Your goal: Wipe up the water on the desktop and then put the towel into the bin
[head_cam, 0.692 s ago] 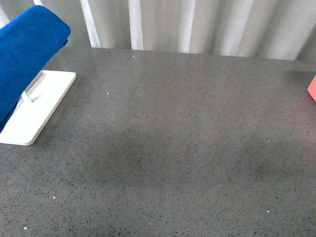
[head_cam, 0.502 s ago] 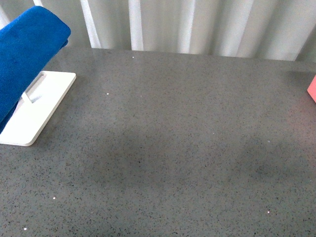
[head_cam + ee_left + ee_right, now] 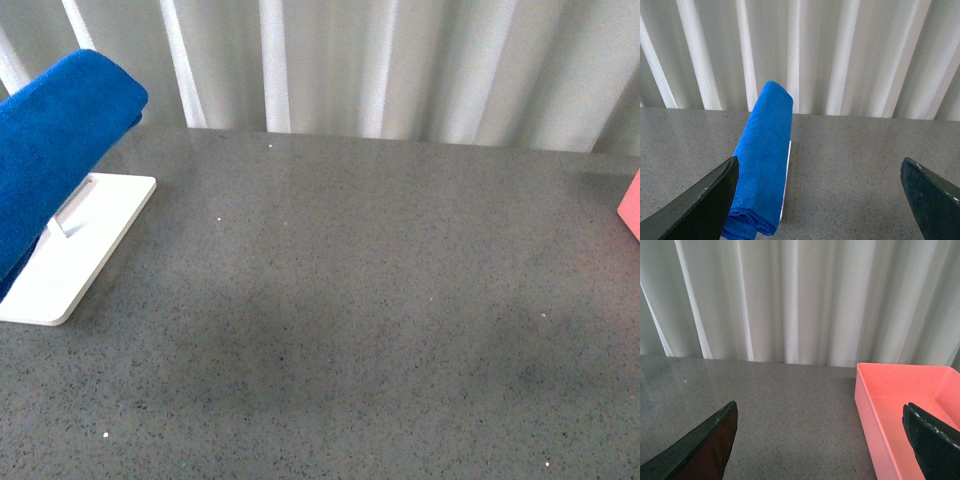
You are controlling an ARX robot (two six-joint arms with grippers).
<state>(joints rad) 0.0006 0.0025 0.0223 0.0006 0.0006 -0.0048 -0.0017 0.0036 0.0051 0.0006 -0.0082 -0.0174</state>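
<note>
At the far left of the front view, the towel (image 3: 55, 150) lies as a thick blue roll, propped at a slant over the white tray (image 3: 85, 250), which sits flat on the desktop (image 3: 350, 300). Neither arm shows in this view. The left wrist view shows what it misses: the left gripper (image 3: 819, 161) with its 2 dark fingers (image 3: 695, 205) spread wide and holding nothing, the roll lying lengthwise near 1 of them, apart from both.

The middle of the speckled top is bare grey, with pale curtains (image 3: 400, 70) behind. At the right edge only a pink corner of the bin (image 3: 631, 205) appears. The right wrist view gives its open, straight-walled inside and the right gripper (image 3: 819, 405), also spread wide and empty-handed.
</note>
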